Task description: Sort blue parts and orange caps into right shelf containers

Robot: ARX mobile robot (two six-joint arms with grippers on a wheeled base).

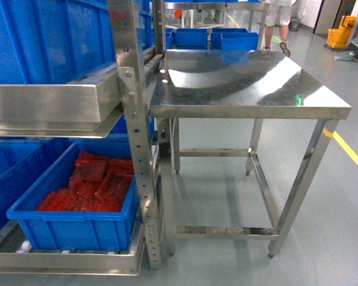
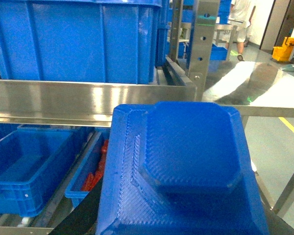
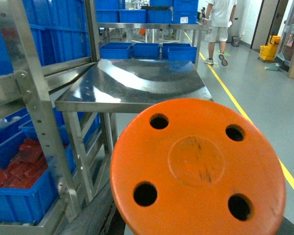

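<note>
Gleaming steel table [image 1: 250,89], grey floor [image 1: 346,196], yellow floor line [image 1: 352,155]

Octagonal stepped plastic part [image 2: 186,161]: bright blue, fine ridged layer lines.
Round flat-topped plastic cap [image 3: 198,169]: vivid orange, four dark holes, faint dark scuffs.
Ribbed plastic crate [image 1: 77,223]: bright blue.
Lumpy pieces in crate [image 1: 92,185]: red.
Steel table [image 1: 244,83]: silver-grey, white glare, reflected blue.
</note>
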